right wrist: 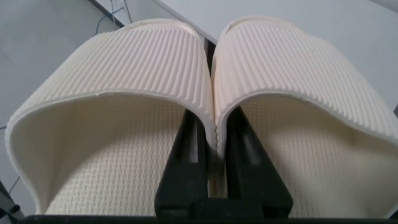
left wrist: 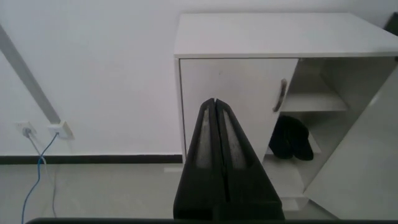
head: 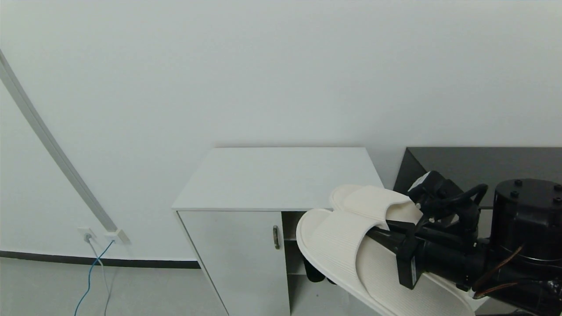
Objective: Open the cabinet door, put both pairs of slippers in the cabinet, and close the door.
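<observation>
A pair of cream ribbed slippers hangs in front of the white cabinet, at its right side. My right gripper reaches into both slippers and is shut on their touching inner walls. The cabinet's left door is closed, with a grey handle. Its right door is swung open. A pair of black slippers lies on a lower shelf inside. My left gripper is shut on nothing, some way in front of the cabinet and pointing at the closed door.
Wall sockets with a blue cable sit low on the wall left of the cabinet, under a slanted grey conduit. A dark panel stands right of the cabinet. Grey floor lies open in front of it.
</observation>
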